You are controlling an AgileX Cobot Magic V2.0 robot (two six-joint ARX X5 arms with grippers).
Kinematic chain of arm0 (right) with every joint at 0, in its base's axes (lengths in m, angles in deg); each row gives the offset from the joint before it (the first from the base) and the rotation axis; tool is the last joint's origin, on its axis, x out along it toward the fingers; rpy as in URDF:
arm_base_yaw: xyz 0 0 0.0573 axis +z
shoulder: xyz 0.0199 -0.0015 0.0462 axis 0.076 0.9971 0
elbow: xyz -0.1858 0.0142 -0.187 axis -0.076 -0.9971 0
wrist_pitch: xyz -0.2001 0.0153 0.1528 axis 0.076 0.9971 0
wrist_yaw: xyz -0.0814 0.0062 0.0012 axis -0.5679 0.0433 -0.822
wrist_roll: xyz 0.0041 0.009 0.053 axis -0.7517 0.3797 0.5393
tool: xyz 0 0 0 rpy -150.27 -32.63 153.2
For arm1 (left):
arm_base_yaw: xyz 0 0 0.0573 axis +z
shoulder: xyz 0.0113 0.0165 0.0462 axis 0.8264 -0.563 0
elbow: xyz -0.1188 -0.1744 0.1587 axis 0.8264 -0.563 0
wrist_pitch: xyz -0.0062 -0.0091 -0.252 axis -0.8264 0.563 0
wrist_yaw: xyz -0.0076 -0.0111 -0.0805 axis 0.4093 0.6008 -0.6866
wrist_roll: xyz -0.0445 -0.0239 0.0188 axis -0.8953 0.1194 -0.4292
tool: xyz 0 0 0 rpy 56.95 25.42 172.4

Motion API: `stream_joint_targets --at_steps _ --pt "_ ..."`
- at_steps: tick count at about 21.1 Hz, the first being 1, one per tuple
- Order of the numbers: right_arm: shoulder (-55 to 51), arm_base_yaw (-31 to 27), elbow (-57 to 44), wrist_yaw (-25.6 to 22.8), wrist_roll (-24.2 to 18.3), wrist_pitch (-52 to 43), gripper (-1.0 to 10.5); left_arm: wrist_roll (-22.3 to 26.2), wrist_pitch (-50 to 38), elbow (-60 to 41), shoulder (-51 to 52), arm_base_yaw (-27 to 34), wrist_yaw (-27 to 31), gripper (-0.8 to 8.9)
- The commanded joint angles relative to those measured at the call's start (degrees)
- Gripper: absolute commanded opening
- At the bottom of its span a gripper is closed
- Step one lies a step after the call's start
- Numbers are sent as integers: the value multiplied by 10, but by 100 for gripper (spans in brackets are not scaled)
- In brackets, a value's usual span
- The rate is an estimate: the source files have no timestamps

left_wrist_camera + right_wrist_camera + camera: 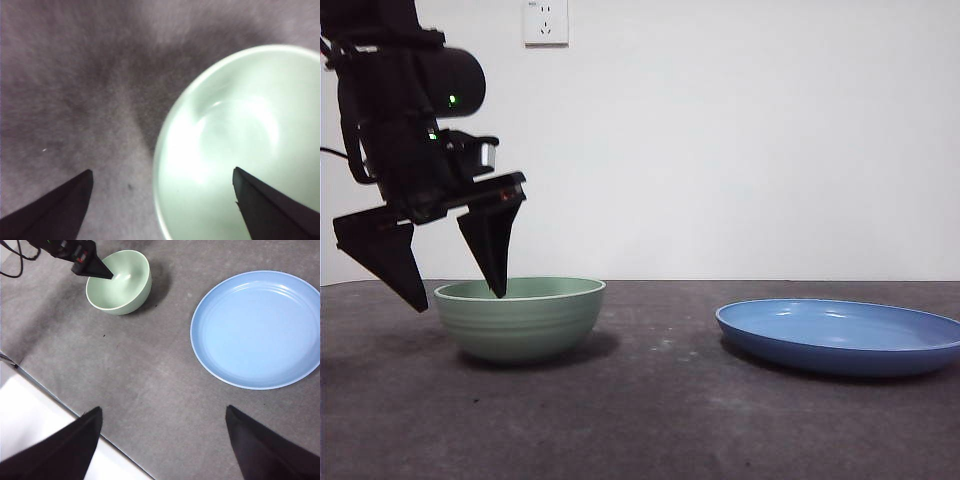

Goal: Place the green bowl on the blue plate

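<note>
The green bowl (530,320) stands upright on the dark table at the left; it also shows in the left wrist view (235,125) and the right wrist view (122,285). The blue plate (840,335) lies empty to its right, apart from it, and shows in the right wrist view (260,330). My left gripper (460,300) is open and straddles the bowl's left rim, one jaw inside the bowl and one outside (162,170). My right gripper (162,409) is open and empty, high above the table's near edge.
A white wall socket (545,20) is on the wall behind. The table's edge with a white surface beyond it (30,415) runs near the right gripper. A black cable (10,270) lies by the left arm.
</note>
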Motion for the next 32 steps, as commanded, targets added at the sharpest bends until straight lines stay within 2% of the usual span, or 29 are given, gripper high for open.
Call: stream_joint_targets --at_steps 1,2,5,9,20,23,32 --pt "2 2 11 1 4 -3 396 5 -10 13 -19 -2 3 430" --pt "2 2 11 1 4 -3 396 5 -11 13 -22 -2 3 404" --pt "2 2 11 1 4 -3 396 4 -9 13 -23 -2 3 209" --pt "2 2 11 1 4 -3 396 3 -7 13 -23 -2 3 24" --pt "2 2 11 1 4 -4 396 -23 -7 41 18 -19 0 15" --pt "2 2 11 0 4 -6 396 -26 11 85 28 -51 -7 15" --pt "2 2 11 -1 4 -6 396 -71 -52 163 -6 -152 -7 16"
